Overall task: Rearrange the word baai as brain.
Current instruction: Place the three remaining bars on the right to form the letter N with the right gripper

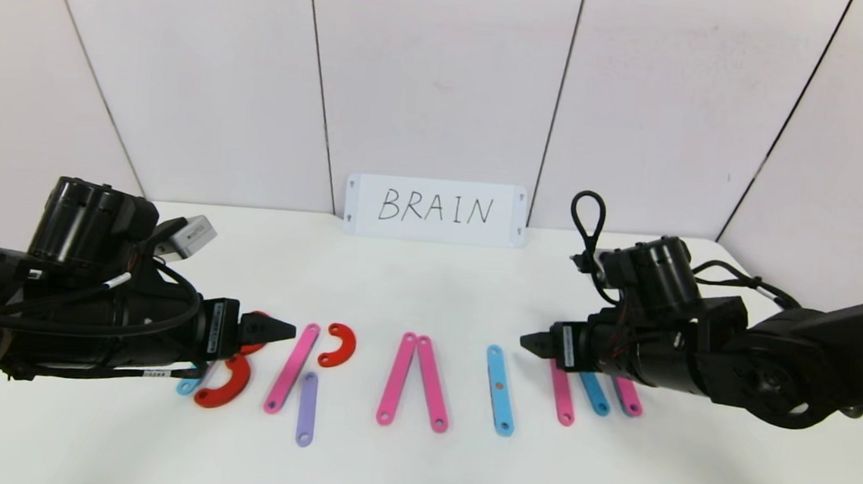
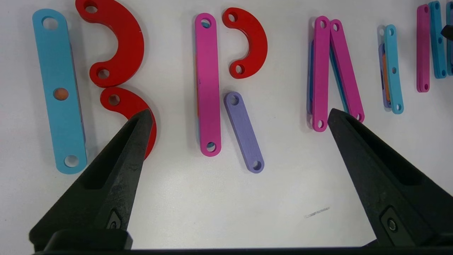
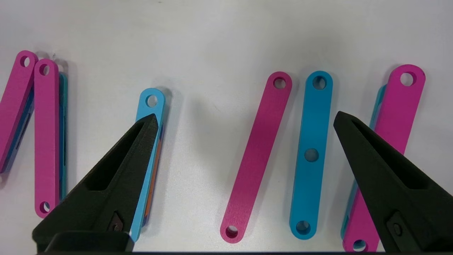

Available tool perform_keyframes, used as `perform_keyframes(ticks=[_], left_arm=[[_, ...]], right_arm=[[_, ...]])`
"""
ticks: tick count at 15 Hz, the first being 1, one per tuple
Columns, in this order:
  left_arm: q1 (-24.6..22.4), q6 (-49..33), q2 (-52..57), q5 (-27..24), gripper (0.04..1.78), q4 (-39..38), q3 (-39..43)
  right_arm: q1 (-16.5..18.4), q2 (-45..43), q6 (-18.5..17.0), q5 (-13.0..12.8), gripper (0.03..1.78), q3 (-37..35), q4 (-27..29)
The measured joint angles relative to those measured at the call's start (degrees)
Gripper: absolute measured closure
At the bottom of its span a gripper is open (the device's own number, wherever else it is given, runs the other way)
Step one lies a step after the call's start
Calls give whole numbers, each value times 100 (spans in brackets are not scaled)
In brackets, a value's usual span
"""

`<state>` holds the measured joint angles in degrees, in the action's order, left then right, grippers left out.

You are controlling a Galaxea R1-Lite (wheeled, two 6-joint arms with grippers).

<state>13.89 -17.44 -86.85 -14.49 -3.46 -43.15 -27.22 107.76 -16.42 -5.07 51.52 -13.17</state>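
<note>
Stretching across a white desk [image 1: 415,469], two black robot arms hover low from either side, each gripper spread wide and holding nothing. Between them runs the word [image 1: 407,377], laid flat in plastic pieces near the desk's front edge. The left gripper [image 1: 277,330] hangs over the first letter, a light-blue strip [image 2: 58,92] with two red arcs [image 2: 116,46] stacked beside it. Next comes a pink strip [image 2: 208,85] with a red arc [image 2: 249,42] and a slanting purple strip [image 2: 244,132], then two pink strips [image 1: 414,381] meeting at the top, then a single light-blue strip [image 1: 500,391]. The right gripper [image 1: 534,343] hovers above the last group: a pink strip [image 3: 256,156], a blue strip [image 3: 311,156] and another pink strip [image 3: 393,124], lying side by side. Leaning against the back wall, a white card [image 1: 435,210] reads "BRAIN" in black handwriting.
</note>
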Motion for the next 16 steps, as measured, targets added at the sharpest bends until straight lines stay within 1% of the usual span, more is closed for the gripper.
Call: perform_keyframes(ticks=[8, 16], left_arm=[[0, 2, -15, -2, 9, 2, 0], [0, 0, -15, 0, 9, 7, 0]], right_arm=[[123, 505, 5, -5, 7, 427, -13], [219, 723, 0, -2, 7, 493, -78]])
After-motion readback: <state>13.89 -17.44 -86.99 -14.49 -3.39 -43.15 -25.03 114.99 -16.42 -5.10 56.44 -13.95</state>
